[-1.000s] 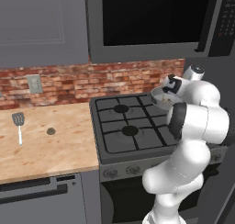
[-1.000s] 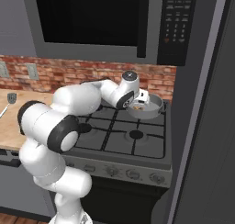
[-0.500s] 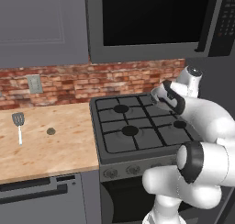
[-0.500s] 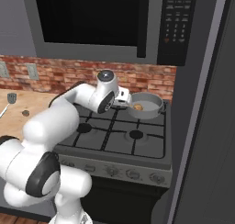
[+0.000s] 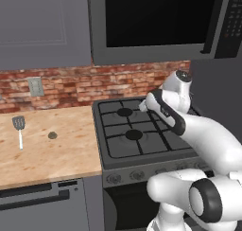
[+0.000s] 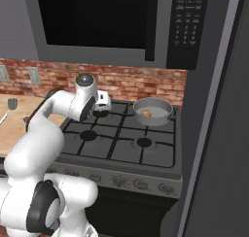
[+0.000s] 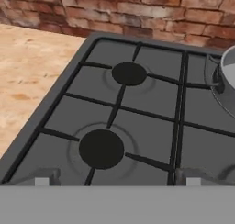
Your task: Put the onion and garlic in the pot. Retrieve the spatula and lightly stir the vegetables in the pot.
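The pot is small, round and grey, with a lighter rim and low straight sides. It sits on the back right burner of the black stove, close to the red brick wall. Inside the pot lies the onion, a little golden-brown ball. In the hand view a piece of the pot's shiny side peeks in at the right edge. The garlic is a tiny dull grey-brown lump on the light wooden counter, left of the stove. Near it, further left, lies the spatula. It has a grey squarish head and a thin pale straight handle, and the head points toward the wall. The garlic and the spatula do not touch. The gripper hangs above the back left part of the stove, well apart from the pot. Its two finger tips stand wide apart and hold nothing. Under them are the two left burners and the dark grates. A dark microwave hangs above the stove. It has a panel of buttons with small marks on them, but they are too small to read. A grey wall outlet sits on the bricks above the counter.
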